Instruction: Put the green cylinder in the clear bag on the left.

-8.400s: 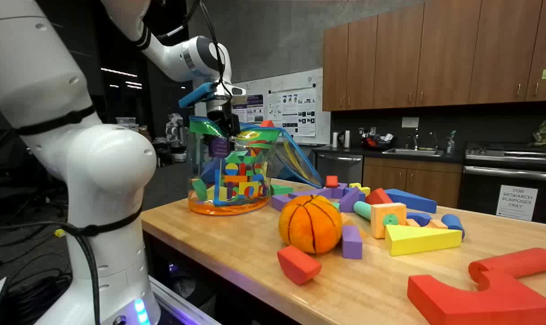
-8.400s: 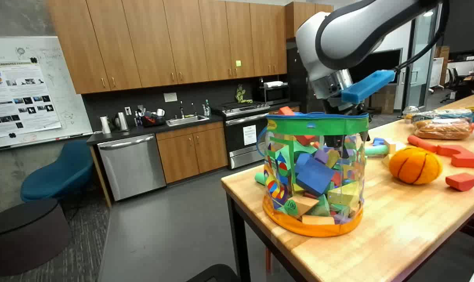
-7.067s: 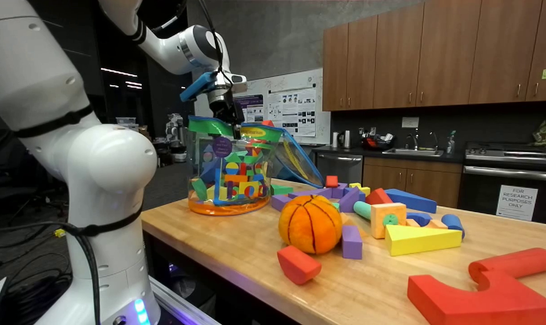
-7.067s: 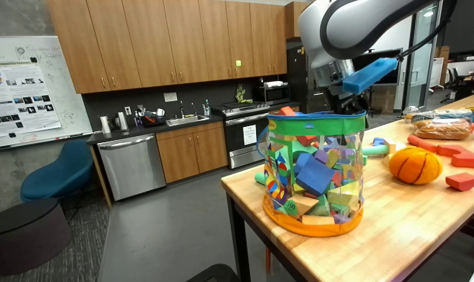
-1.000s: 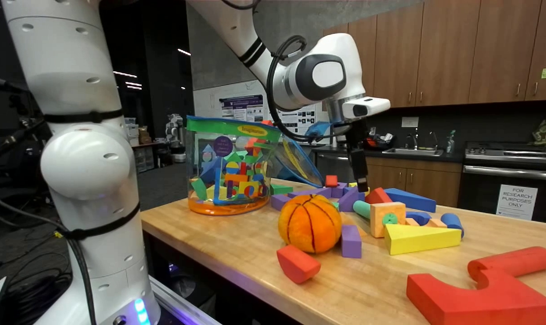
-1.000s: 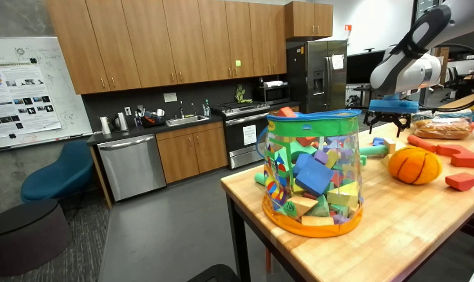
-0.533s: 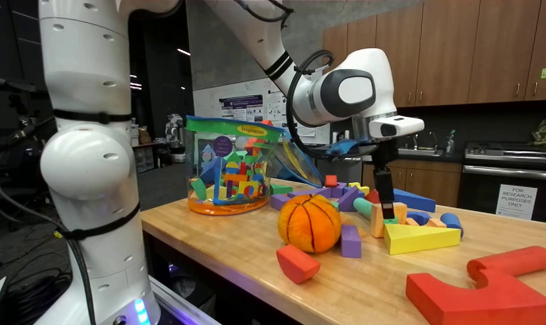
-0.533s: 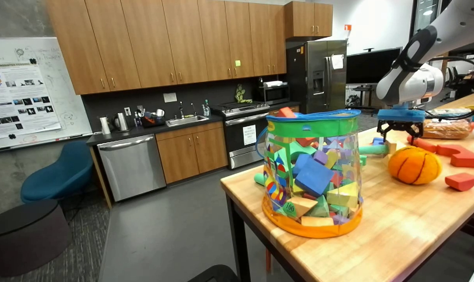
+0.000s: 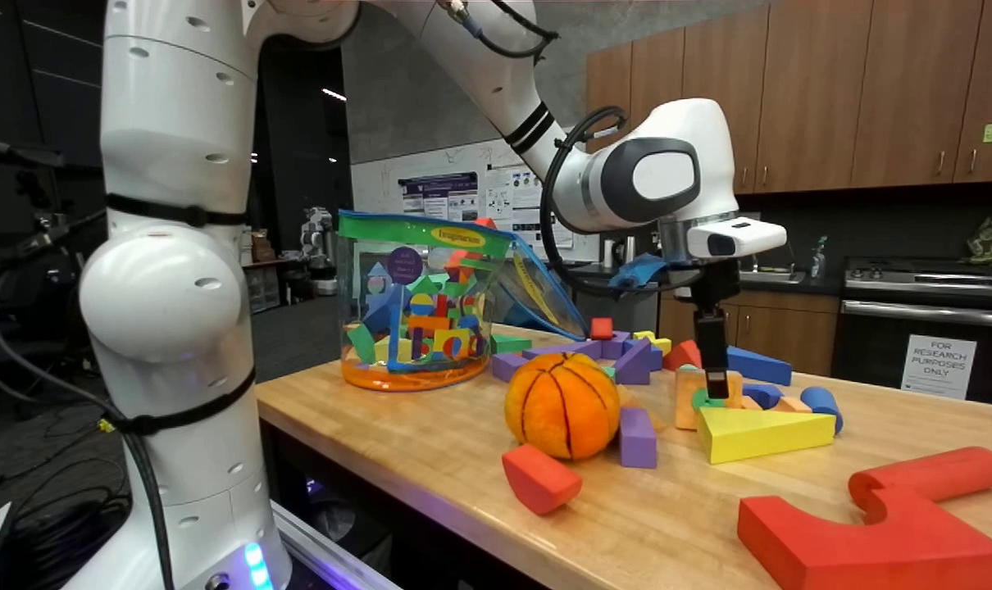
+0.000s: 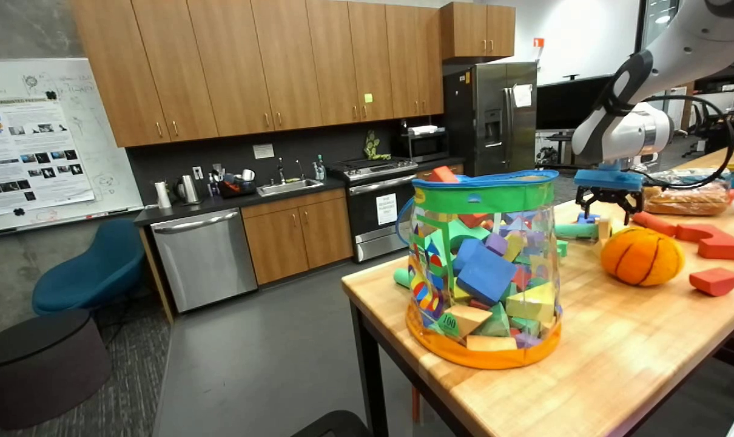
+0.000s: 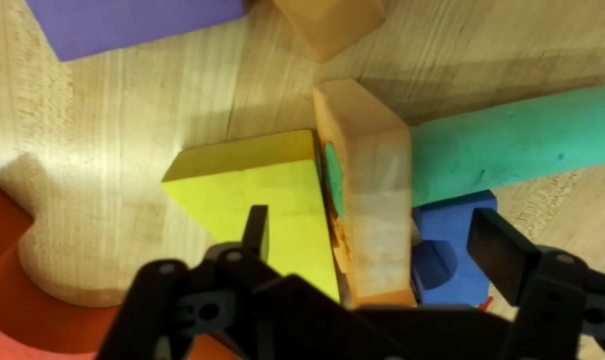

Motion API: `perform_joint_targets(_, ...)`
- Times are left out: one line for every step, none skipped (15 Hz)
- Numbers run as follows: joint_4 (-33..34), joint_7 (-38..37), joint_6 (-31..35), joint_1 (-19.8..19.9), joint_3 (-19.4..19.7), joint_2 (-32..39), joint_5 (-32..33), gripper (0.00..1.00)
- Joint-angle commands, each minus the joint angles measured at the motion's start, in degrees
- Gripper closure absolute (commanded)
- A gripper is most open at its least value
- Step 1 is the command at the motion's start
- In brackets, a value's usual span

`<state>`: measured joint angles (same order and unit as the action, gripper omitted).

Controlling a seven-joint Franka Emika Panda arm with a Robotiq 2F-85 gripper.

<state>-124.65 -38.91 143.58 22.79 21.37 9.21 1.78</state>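
Green cylinder (image 11: 517,145) sits near gripper (image 11: 372,235), whose fingers are spread wide, tan block (image 11: 380,200) seen between; contact unclear.

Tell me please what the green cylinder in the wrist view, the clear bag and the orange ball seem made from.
Green cylinder: probably foam, matte; small pits mark it.
Clear bag: likely flexible plastic, glossy; its wall is see-through and gleams.
Orange ball: perhaps plush or felt, dull; its surface looks fuzzy.
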Motion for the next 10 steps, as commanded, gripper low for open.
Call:
perform_joint_targets(2.36, 0.57, 0.23, -1.25, 0.77, 1.26, -2.43, 0.26)
perform_joint_targets(2.69, 0.59, 0.33, -1.36, 0.82, 1.44, -2.82, 0.31)
perform_joint_targets(3.06, 0.56, 0.5, -1.43, 0.85, 1.69, -3.02, 0.39)
perform_joint_targets(3.37, 0.51, 0.65, -1.45, 0.92, 1.91, -3.14, 0.46)
perform_joint_targets(3.75, 0.5, 0.77, -1.45, 0.95, 2.24, -3.35, 0.55)
perform_joint_targets(4.02, 0.52, 0.74, -1.43, 1.04, 2.47, -3.35, 0.62)
perform_joint_targets(4.31, 0.51, 0.74, -1.45, 1.08, 2.76, -3.32, 0.69)
perform_joint_targets(4.47, 0.45, 0.69, -1.48, 1.18, 2.92, -3.18, 0.79)
perform_joint_targets(4.76, 0.45, 0.62, -1.51, 1.22, 3.19, -3.19, 0.85)
perform_joint_targets(4.85, 0.44, 0.48, -1.54, 1.31, 3.21, -3.07, 0.94)
